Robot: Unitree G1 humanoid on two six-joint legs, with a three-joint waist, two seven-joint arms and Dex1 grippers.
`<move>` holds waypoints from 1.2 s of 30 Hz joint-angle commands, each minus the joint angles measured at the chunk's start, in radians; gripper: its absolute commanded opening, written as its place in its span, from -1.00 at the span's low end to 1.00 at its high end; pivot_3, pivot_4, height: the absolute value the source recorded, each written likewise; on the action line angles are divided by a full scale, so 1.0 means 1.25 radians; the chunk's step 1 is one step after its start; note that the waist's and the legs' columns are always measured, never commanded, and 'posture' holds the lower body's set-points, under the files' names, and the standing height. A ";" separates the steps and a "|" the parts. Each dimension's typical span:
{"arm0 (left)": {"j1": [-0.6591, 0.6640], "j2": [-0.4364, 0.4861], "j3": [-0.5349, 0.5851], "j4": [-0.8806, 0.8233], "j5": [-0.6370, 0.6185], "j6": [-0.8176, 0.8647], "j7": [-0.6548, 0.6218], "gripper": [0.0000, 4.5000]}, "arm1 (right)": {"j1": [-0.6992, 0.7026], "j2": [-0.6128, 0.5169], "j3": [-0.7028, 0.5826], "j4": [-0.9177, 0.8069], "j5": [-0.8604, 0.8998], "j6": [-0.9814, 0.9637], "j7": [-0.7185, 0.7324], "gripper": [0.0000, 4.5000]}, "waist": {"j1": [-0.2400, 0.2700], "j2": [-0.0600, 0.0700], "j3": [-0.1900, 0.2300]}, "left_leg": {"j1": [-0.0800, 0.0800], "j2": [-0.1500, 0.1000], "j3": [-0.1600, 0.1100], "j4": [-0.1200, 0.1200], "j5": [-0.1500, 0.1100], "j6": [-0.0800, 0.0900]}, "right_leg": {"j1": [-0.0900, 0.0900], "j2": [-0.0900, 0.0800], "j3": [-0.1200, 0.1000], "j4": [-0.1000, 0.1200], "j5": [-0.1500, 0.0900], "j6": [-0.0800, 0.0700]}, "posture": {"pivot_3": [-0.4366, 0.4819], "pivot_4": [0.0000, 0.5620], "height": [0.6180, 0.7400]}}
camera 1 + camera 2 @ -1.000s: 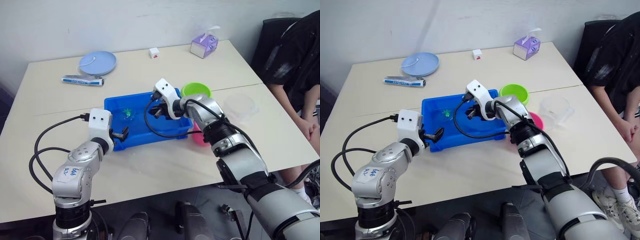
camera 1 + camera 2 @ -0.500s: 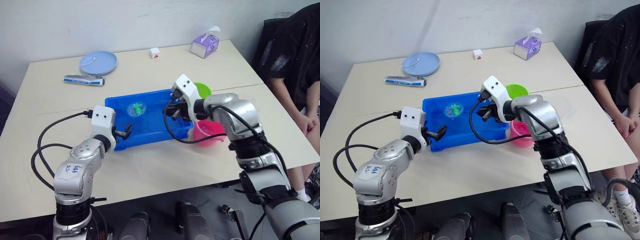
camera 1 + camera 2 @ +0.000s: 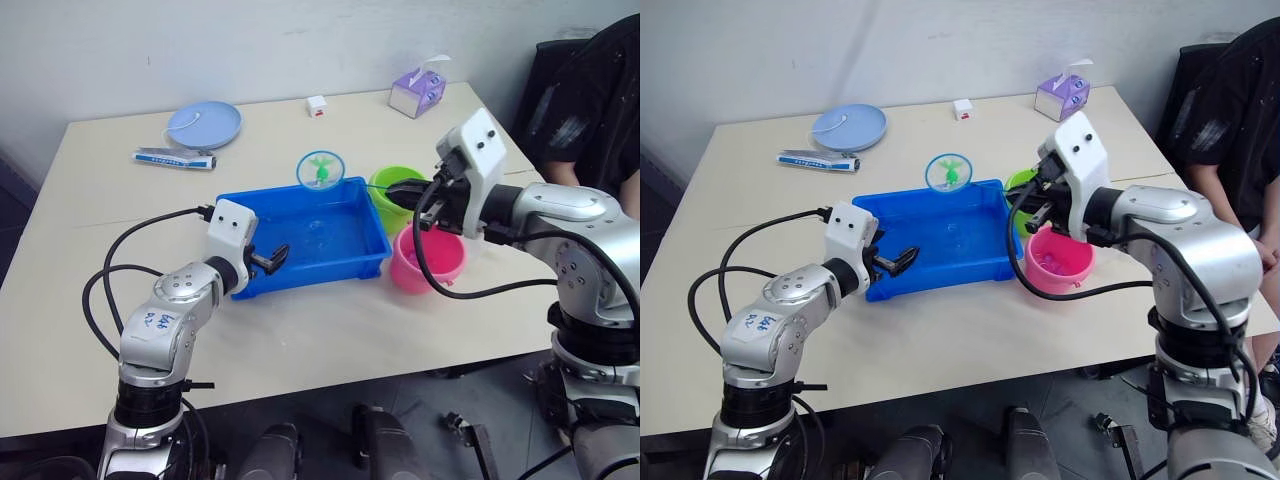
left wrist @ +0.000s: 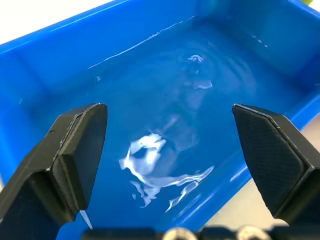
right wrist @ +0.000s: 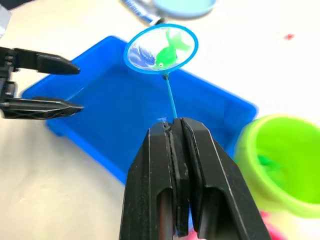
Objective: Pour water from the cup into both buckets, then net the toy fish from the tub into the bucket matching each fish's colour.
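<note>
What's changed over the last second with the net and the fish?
The right gripper, shut on the net handle, has drawn back toward the green bucket and lifted the hoop out of the tub; it now hangs above the tub's far rim with a green fish inside. The left gripper stays open at the tub's near-left corner. Both buckets look unmoved.

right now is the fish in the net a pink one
No, the fish lying in the net held by the right gripper is green.
</note>
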 commanded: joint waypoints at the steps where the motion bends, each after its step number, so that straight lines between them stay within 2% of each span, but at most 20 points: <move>1: -0.022 0.010 -0.012 0.012 -0.013 -0.045 -0.036 0.91 | 0.039 -0.036 -0.025 -0.051 -0.022 -0.086 -0.034 -0.66 | 0.005 0.000 0.000 | 0.000 0.000 0.000 0.000 0.000 0.000 | 0.000 0.000 0.000 0.000 0.000 0.000 | -0.05 -0.47 1.00; 6: -0.052 0.021 -0.041 0.044 -0.024 -0.106 -0.099 0.91 | 0.151 -0.110 -0.043 -0.046 -0.084 -0.264 -0.043 -0.66 | 0.008 0.000 0.000 | 0.000 0.000 0.000 0.001 0.000 0.000 | 0.000 0.000 0.000 -0.002 0.000 0.000 | -0.05 -0.47 1.00; 10: -0.067 0.032 -0.050 0.065 -0.029 -0.140 -0.138 0.91 | 0.200 -0.132 -0.071 -0.001 -0.104 -0.346 -0.055 -0.66 | 0.007 0.000 0.000 | 0.000 0.000 0.001 0.001 0.000 0.000 | 0.000 0.000 0.000 -0.002 0.000 0.000 | -0.05 -0.47 1.00; 14: -0.076 0.040 -0.052 0.083 -0.029 -0.160 -0.158 0.91 | 0.241 -0.168 -0.057 0.054 -0.167 -0.463 -0.062 -0.66 | 0.005 0.000 0.000 | 0.001 0.000 0.001 0.000 0.000 0.000 | 0.000 0.000 0.000 -0.002 0.000 0.000 | -0.05 -0.47 1.00; 20: -0.080 0.041 -0.054 0.085 -0.031 -0.167 -0.171 0.91 | 0.263 -0.201 -0.018 0.132 -0.261 -0.615 -0.072 -0.66 | 0.006 0.000 0.000 | 0.001 0.000 0.001 0.000 0.000 0.000 | 0.000 0.000 0.000 -0.002 0.000 0.000 | -0.05 -0.47 1.00; 28: -0.072 0.039 -0.045 0.063 -0.040 -0.161 -0.171 0.91 | 0.279 -0.258 0.072 0.232 -0.467 -0.897 -0.117 -0.66 | 0.005 0.000 0.000 | 0.001 0.000 0.001 0.000 0.000 0.000 | 0.000 0.000 0.000 -0.002 0.000 0.000 | -0.05 -0.47 1.00; 36: -0.071 0.037 -0.044 0.050 -0.046 -0.154 -0.162 0.91 | 0.256 -0.285 0.107 0.329 -0.610 -1.027 -0.173 -0.66 | 0.005 0.000 0.000 | 0.001 0.000 0.002 0.001 0.000 0.000 | 0.000 0.000 0.000 -0.002 0.000 0.000 | -0.05 -0.47 1.00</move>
